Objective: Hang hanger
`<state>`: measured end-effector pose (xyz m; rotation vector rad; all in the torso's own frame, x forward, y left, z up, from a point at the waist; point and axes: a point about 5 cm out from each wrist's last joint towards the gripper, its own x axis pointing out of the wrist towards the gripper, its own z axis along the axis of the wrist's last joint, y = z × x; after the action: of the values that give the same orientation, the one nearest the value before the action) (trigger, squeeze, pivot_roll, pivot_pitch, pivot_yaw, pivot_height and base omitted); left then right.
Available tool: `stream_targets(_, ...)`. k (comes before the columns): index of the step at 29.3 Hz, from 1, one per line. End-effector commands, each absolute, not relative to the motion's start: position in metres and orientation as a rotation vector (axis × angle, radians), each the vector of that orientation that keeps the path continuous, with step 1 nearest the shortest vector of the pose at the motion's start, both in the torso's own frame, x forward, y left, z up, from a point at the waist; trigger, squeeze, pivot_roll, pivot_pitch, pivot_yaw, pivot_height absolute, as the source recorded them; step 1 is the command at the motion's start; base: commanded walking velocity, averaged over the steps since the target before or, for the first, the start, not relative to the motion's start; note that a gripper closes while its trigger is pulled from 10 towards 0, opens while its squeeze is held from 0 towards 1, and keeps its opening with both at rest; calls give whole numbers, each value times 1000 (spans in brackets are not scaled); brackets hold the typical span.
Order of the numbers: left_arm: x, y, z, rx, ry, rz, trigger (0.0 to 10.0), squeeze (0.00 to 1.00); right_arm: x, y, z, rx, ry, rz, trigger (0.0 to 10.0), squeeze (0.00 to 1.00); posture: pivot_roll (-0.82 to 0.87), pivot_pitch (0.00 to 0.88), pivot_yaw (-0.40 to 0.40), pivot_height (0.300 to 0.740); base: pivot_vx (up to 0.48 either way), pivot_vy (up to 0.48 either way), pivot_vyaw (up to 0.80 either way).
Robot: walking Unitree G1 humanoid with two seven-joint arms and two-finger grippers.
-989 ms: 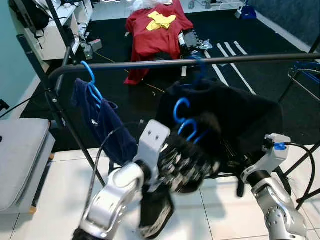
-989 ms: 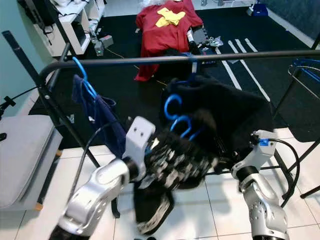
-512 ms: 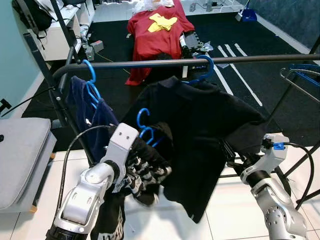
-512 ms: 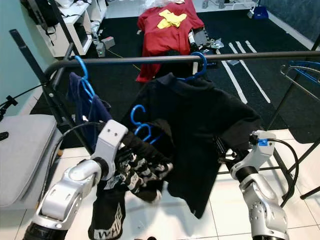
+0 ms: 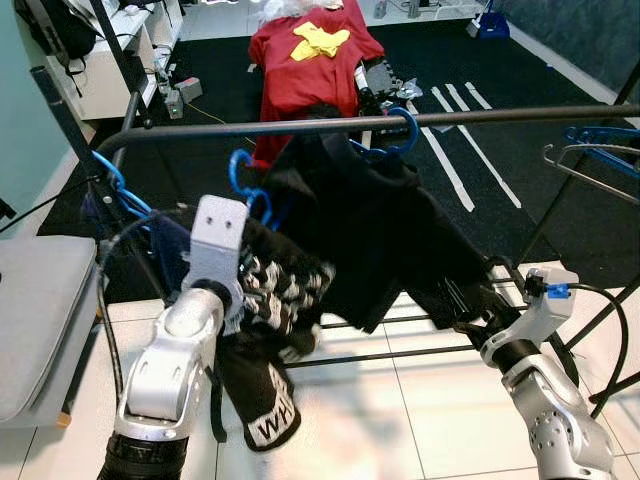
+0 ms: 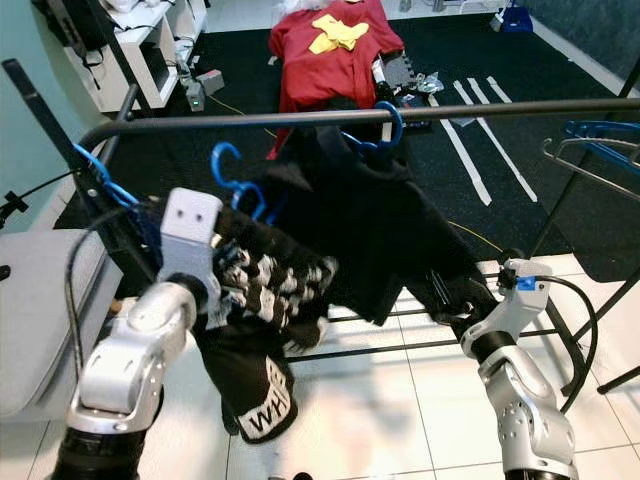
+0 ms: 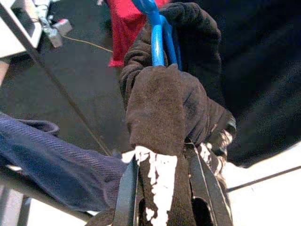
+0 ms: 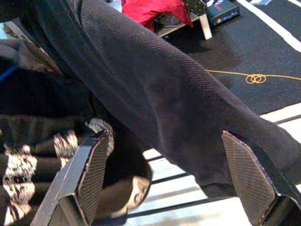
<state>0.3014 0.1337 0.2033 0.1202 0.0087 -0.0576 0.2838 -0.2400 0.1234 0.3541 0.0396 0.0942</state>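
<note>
The left end effector (image 7: pixel 160 188) was up just under the rail (image 5: pixel 300 125), its black fingers pinched shut on a dark, white-patterned garment (image 5: pixel 275 300) that was bunched over a blue hanger (image 5: pixel 243 185). The hook stood clear above the cloth, close beneath the bar and not yet over it. Gripping through the fabric looked deliberate: it kept shirt and hanger together as one bundle, so the hook could be presented upward.

Further along the bar, a black shirt (image 5: pixel 380 230) was hanging from a second blue hanger (image 5: pixel 395 135), its hook over the rail. At the left end, a navy garment (image 7: pixel 51 165) hung on another blue hanger (image 5: pixel 112 185), so the free stretch of rail lay between those two, right where the hook was aimed.

The right end effector (image 8: pixel 169 183) sat low, fingers spread wide with the black shirt's hem draped between them, gripping nothing. My guess was that it was there to hold that shirt aside and keep the gap open.

A red shirt (image 5: pixel 310 55) lay draped over something low on the dark floor beyond. The hang looked nearly done, only the lift over the bar remaining.
</note>
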Motion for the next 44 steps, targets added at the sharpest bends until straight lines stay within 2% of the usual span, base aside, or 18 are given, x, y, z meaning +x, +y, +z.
stream_targets(1, 298, 140, 216, 137, -73, -6, 10000, 0, 282, -240, 118, 373, 62, 94, 10000, 0, -81, 156, 22, 740, 0, 0, 0)
stream_targets(8, 293, 129, 225, 99, -160, -54, 10000, 0, 282, -241, 118, 370, 66, 97, 10000, 0, -83, 154, 23, 740, 0, 0, 0)
stream_targets(11, 290, 113, 247, 43, -293, -159, 10000, 0, 283, -241, 118, 370, 64, 94, 10000, 0, -86, 154, 27, 740, 0, 0, 0)
stream_targets(17, 283, 88, 266, 11, -402, -301, 10000, 0, 284, -240, 118, 373, 62, 91, 10000, 0, -87, 153, 28, 740, 0, 0, 0)
stream_targets(21, 286, 73, 260, 36, -364, -352, 10000, 0, 284, -240, 118, 374, 60, 90, 10000, 0, -89, 153, 32, 740, 0, 0, 0)
stream_targets(23, 299, 66, 239, 65, -207, -314, 10000, 0, 285, -239, 118, 376, 57, 88, 10000, 0, -90, 152, 36, 740, 0, 0, 0)
stream_targets(28, 321, 57, 229, -18, -61, -222, 10000, 0, 286, -237, 119, 380, 53, 84, 10000, 0, -99, 152, 41, 740, 0, 0, 0)
stream_targets(44, 337, 50, 241, -128, -103, -154, 10000, 0, 284, -236, 118, 385, 49, 77, 10000, 0, -112, 153, 52, 740, 0, 0, 0)
